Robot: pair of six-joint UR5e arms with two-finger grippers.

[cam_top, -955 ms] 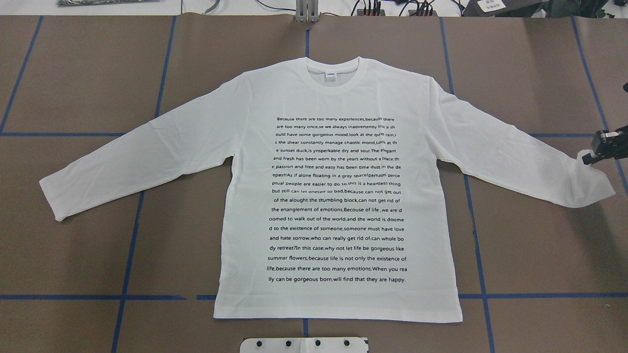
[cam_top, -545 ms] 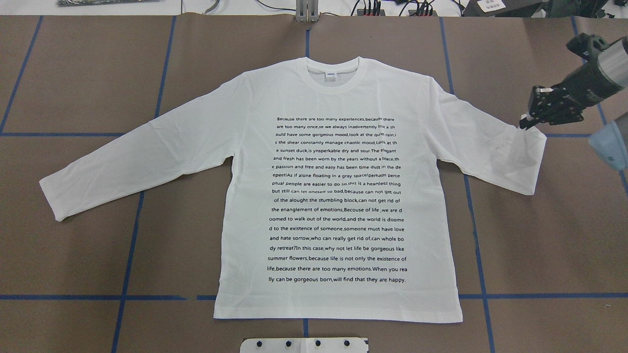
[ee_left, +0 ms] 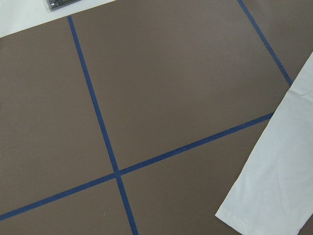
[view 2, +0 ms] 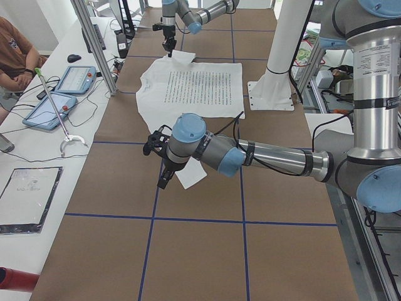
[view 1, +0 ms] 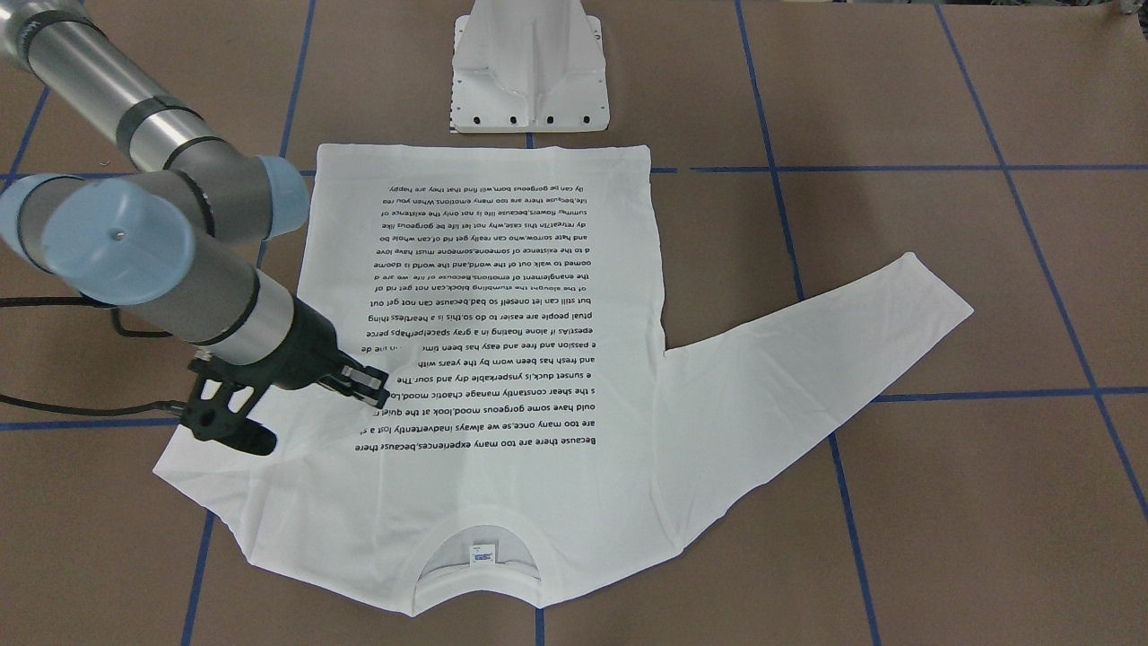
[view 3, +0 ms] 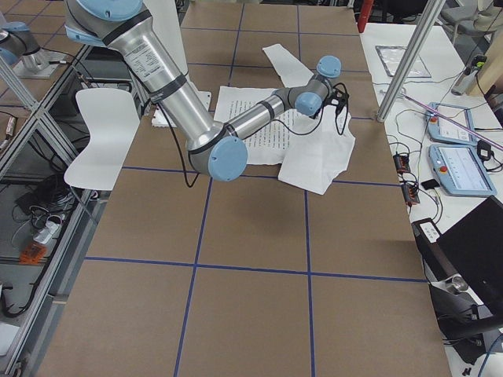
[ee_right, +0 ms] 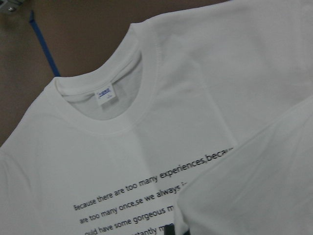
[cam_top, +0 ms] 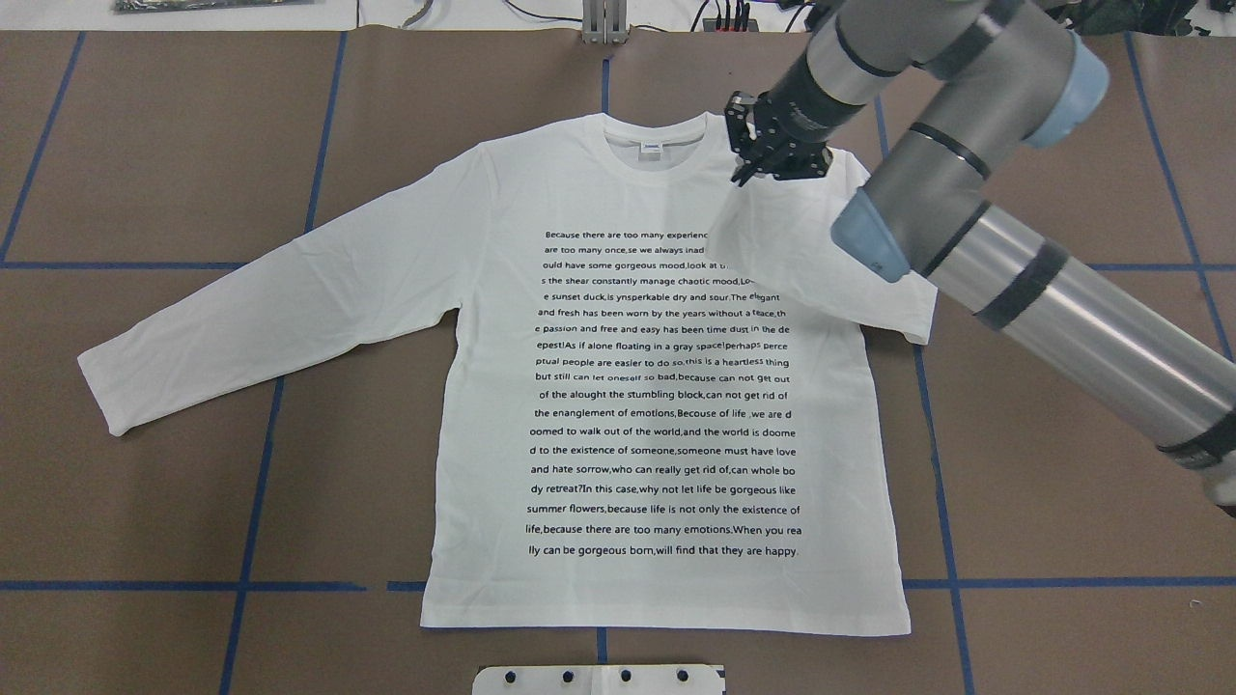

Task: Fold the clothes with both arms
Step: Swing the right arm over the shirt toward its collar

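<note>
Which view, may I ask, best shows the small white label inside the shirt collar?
Right wrist-mounted view: the small white label looks close and large there. Overhead and front-facing views show it tiny; side views cannot resolve it; the left wrist view misses it.

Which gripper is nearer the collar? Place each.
Right. The right gripper holds a sleeve just beside the collar; the left gripper hangs far off, near the other cuff.
</note>
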